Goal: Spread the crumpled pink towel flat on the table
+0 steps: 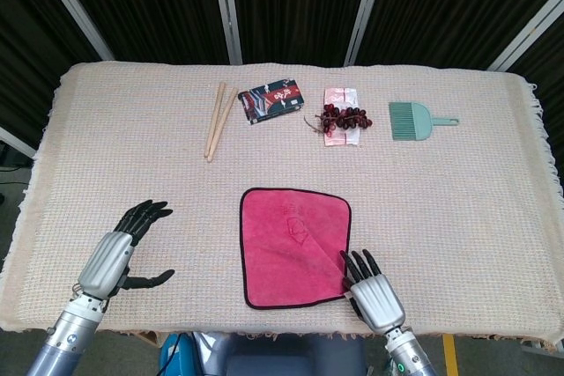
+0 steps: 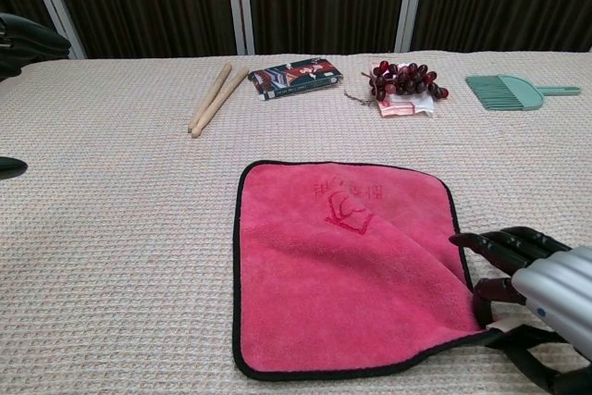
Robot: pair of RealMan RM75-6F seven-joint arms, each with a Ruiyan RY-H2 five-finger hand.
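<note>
pink towel lying almost flat near table front edge | right hand pinching towel's near right corner | left hand open, fingers apart, holding nothing

I see a table covered by a beige woven cloth with fringed edges. At 6 o'clock a pink towel with black trim lies spread open, with a slight wrinkle toward its near right corner. At 11 o'clock lie 2 wooden sticks, side by side. At 12 o'clock sits a dark printed packet. At 1 o'clock, dark red grapes rest on a pink wrapper. At 2 o'clock lies a green dustpan-shaped brush.
</note>
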